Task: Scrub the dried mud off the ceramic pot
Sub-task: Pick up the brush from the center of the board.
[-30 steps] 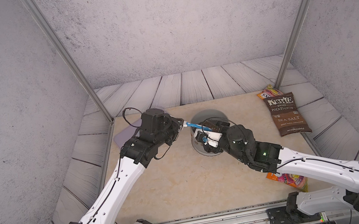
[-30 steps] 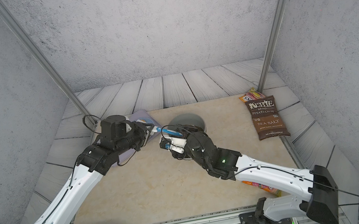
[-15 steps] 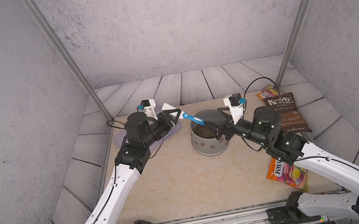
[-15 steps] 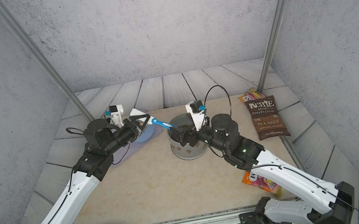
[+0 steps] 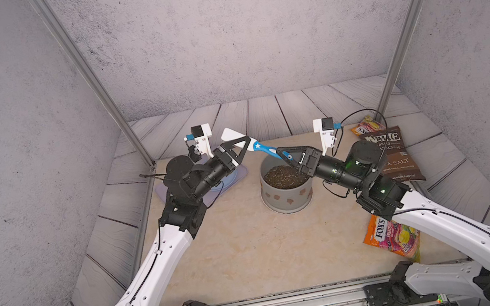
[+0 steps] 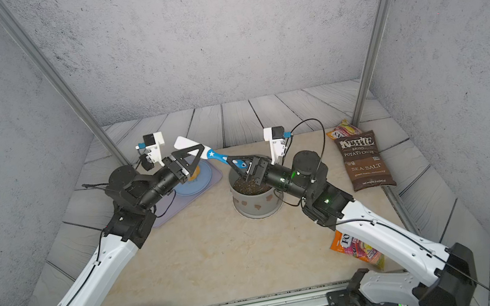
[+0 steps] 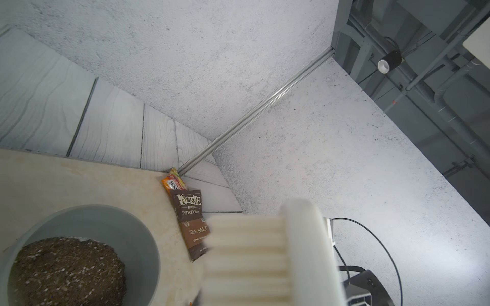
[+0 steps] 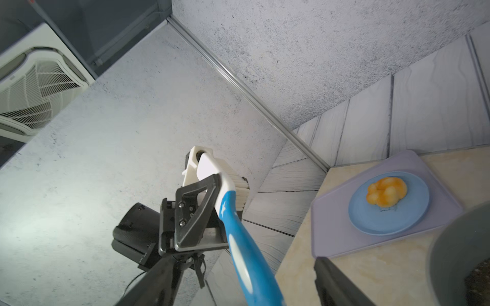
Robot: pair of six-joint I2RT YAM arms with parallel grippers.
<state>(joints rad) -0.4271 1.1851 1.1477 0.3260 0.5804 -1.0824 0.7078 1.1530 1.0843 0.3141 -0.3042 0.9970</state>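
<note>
The grey ceramic pot (image 5: 286, 192) stands mid-table with dark soil inside. Brown blotches of dried mud (image 5: 290, 201) mark its front wall in both top views (image 6: 258, 207). Above its back rim hangs a brush (image 5: 265, 149) with a white head and a blue handle. My left gripper (image 5: 246, 147) is shut on the brush's neck, seen from the right wrist too (image 8: 212, 196). My right gripper (image 5: 283, 154) is open, its fingers (image 8: 336, 283) wide on either side of the handle's end (image 8: 246, 254). White bristles (image 7: 246, 259) fill the left wrist view beside the pot (image 7: 138, 233).
A blue plate (image 6: 199, 184) with yellow food lies on a lilac mat (image 6: 178, 206) behind my left arm. A brown chips bag (image 5: 390, 152) lies at the right edge, a small snack bag (image 5: 368, 127) behind it, an orange candy bag (image 5: 391, 237) under my right arm.
Both arms have risen higher above the table. The brush stays in my left gripper. My right gripper has come up to the handle's end.
</note>
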